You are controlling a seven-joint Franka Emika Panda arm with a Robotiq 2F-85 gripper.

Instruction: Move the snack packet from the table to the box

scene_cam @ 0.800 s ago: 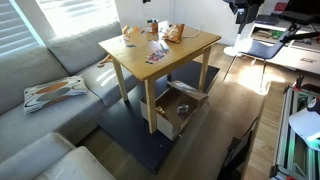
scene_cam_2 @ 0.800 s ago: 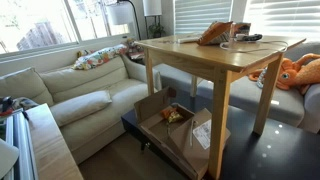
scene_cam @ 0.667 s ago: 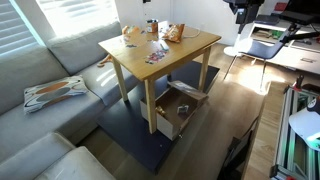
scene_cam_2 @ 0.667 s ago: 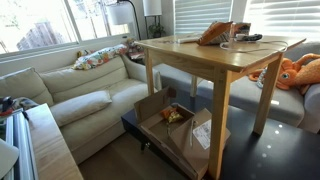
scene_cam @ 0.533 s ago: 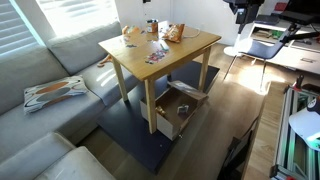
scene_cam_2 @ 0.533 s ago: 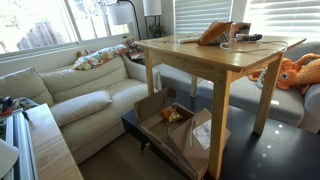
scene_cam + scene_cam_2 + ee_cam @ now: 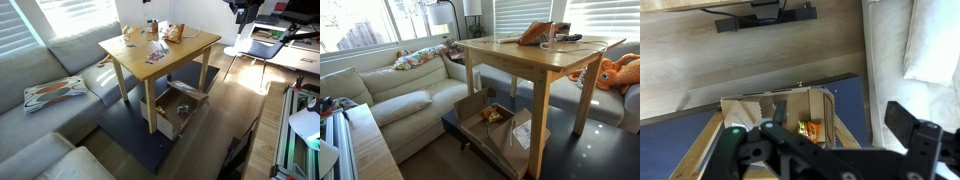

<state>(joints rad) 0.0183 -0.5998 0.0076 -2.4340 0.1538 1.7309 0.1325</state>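
Observation:
The orange snack packet [image 7: 811, 128] lies inside the open cardboard box [image 7: 780, 104], seen from above in the wrist view. It also shows in the box in an exterior view [image 7: 495, 115]. The box [image 7: 172, 122] [image 7: 520, 140] stands on the dark low platform under the light-wood table [image 7: 190, 48] [image 7: 525, 55]. My gripper [image 7: 818, 122] is open and empty, high above the box. A dark part of the arm [image 7: 239, 8] shows at the top edge of an exterior view.
An orange-brown item [image 7: 173, 33] [image 7: 534, 33], colourful papers [image 7: 155, 56] and small objects lie on the table. A grey sofa [image 7: 45, 110] [image 7: 400, 100] stands beside it. A dark low platform [image 7: 130, 125] lies under the table. A white desk [image 7: 290, 55] is near.

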